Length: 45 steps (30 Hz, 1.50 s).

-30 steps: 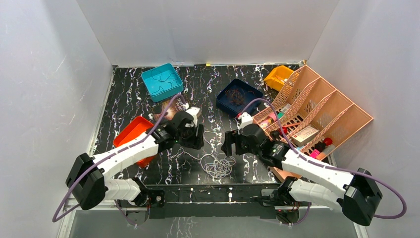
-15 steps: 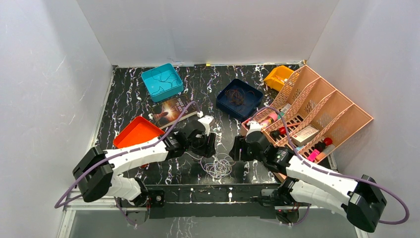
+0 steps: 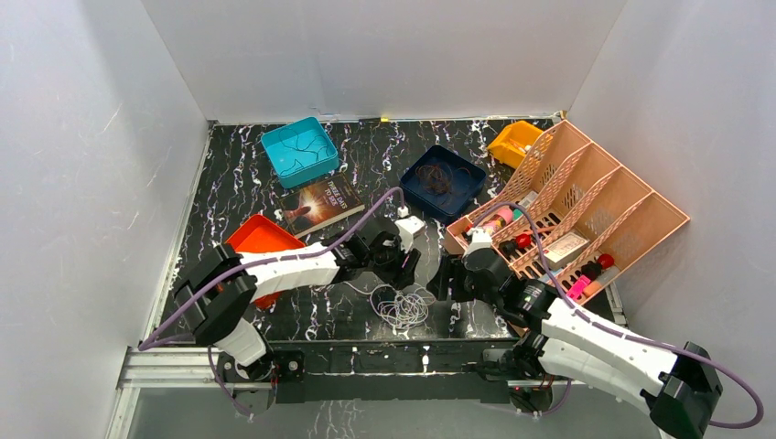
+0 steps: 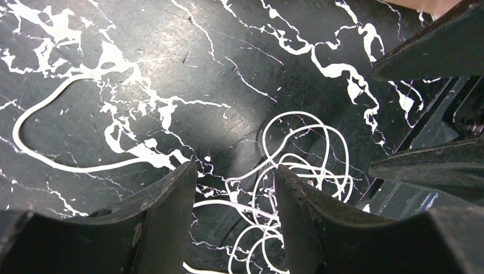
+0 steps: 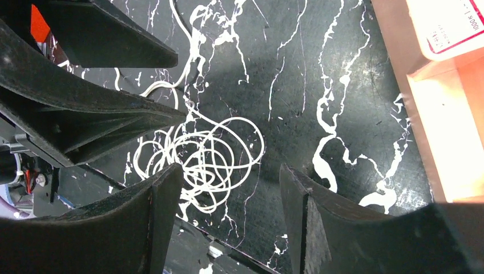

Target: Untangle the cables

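Observation:
A whitish tangle of thin cable (image 3: 401,305) lies on the black marbled table near its front edge. It also shows in the left wrist view (image 4: 297,177) and in the right wrist view (image 5: 202,154), with a loose strand (image 4: 51,134) looping off to the left. My left gripper (image 3: 409,267) is open and empty just above the tangle's far side; its fingers (image 4: 171,217) straddle some strands. My right gripper (image 3: 444,279) is open and empty just right of the tangle. No brown or black cable shows on the table.
A teal bin (image 3: 299,151) and a navy bin (image 3: 442,181) with dark cables stand at the back. An orange tray (image 3: 253,240), a book (image 3: 322,202), a yellow bin (image 3: 514,142) and a peach file rack (image 3: 586,215) ring the work area. The table's front rail (image 3: 393,352) is close.
Both arms have moved down toward the front and to the right, the left one closing in on the tangle. The tangle has not moved.

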Motion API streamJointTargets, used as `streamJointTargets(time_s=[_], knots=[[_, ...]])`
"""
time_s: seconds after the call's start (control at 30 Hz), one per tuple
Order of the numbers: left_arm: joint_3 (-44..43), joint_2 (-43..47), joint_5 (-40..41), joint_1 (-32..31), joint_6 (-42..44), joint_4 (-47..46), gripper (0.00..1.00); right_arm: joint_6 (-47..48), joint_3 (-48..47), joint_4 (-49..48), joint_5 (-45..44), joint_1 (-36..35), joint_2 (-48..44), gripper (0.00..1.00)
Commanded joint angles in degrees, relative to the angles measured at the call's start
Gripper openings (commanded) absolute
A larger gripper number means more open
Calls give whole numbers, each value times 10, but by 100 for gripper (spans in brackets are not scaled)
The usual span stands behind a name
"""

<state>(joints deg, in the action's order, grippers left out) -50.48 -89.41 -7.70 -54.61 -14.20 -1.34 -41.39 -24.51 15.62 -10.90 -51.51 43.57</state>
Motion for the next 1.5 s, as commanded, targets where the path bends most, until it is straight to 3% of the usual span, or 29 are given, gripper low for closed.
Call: streamJointTargets(time_s=[0.0, 0.33, 0.63, 0.9, 1.07, 1.27, 1.47], knots=[[-23, -1, -37, -2, 67, -18, 53, -7, 0, 6, -1, -2, -12, 72], [-42, -40, -78, 0, 103, -10, 55, 0, -1, -1, 6, -3, 1, 74], [-47, -72, -92, 2, 113, -9, 50, 2, -1, -8, 16, -3, 7, 75], [-66, -87, -88, 10, 99, 3, 27, 4, -3, -9, 18, -2, 8, 76], [-72, -72, -87, 11, 97, 13, 0, 3, 3, -21, 17, -3, 8, 77], [-74, -15, -55, 11, 98, 37, 0, 8, -6, -52, 1, -2, -9, 81], [-77, 58, -18, 13, 90, 69, 0, 18, 14, -176, -24, -3, -22, 85]])
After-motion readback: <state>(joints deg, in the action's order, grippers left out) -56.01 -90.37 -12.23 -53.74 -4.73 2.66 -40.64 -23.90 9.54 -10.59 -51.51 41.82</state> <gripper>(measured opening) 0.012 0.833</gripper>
